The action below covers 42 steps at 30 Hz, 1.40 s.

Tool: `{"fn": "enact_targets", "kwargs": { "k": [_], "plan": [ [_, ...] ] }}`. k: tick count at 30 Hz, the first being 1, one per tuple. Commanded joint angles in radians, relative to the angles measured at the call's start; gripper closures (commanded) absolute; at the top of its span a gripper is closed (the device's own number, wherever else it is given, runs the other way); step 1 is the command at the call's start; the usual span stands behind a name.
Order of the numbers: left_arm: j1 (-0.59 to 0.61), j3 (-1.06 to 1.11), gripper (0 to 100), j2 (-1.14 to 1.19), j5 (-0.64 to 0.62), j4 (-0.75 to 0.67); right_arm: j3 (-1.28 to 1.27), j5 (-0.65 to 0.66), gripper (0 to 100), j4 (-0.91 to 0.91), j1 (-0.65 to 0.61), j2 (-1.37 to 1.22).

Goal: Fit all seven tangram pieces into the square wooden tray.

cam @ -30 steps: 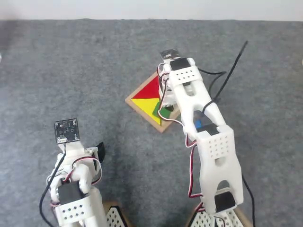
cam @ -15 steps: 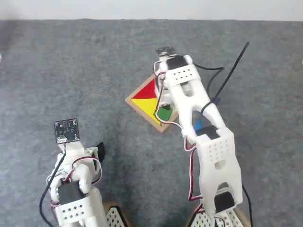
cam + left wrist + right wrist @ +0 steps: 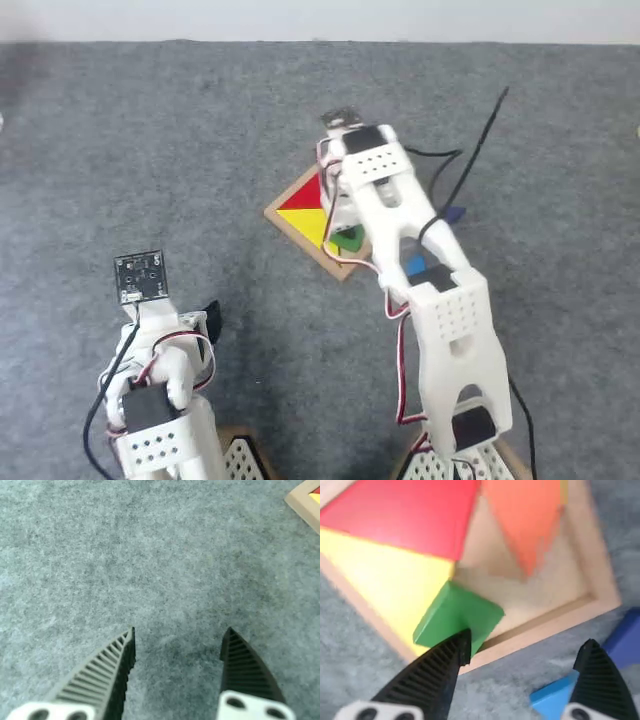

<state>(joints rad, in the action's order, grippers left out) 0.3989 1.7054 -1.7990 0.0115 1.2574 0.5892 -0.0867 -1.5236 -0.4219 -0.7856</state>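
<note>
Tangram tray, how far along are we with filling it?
The red piece, yellow piece and orange piece lie in the tray. The open right gripper is at the green piece, which looks tilted against the tray's rim. Two blue pieces lie outside on the carpet.

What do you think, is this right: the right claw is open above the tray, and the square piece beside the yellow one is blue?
No. In the right wrist view the square piece beside the yellow one is green, not blue. The right claw is open above the tray.
</note>
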Motion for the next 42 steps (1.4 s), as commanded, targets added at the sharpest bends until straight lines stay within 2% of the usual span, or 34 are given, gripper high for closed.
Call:
{"fn": "enact_targets", "kwargs": {
  "k": [1,14,18,23,29,35,42],
  "plan": [
    [0.002,-0.022,73,-0.020,-0.008,0.005,0.060,0.041,65.6,0.025,0.019,-0.013],
    [0.002,-0.022,73,-0.020,-0.008,0.005,0.152,0.046,65.6,0.024,0.021,-0.013],
    [0.002,-0.022,73,-0.020,-0.008,0.005,0.189,0.041,65.6,-0.027,0.036,0.007],
    [0.002,-0.022,73,-0.020,-0.008,0.005,0.287,0.037,65.6,-0.096,-0.035,0.024],
    [0.002,-0.022,73,-0.020,-0.008,0.005,0.299,0.037,65.6,-0.073,-0.099,-0.067],
    [0.002,-0.022,73,-0.020,-0.008,0.005,0.301,0.038,65.6,-0.056,-0.082,-0.143],
    [0.002,-0.022,73,-0.020,-0.008,0.005,0.301,0.043,65.6,-0.059,-0.031,-0.113]
  ]
}}
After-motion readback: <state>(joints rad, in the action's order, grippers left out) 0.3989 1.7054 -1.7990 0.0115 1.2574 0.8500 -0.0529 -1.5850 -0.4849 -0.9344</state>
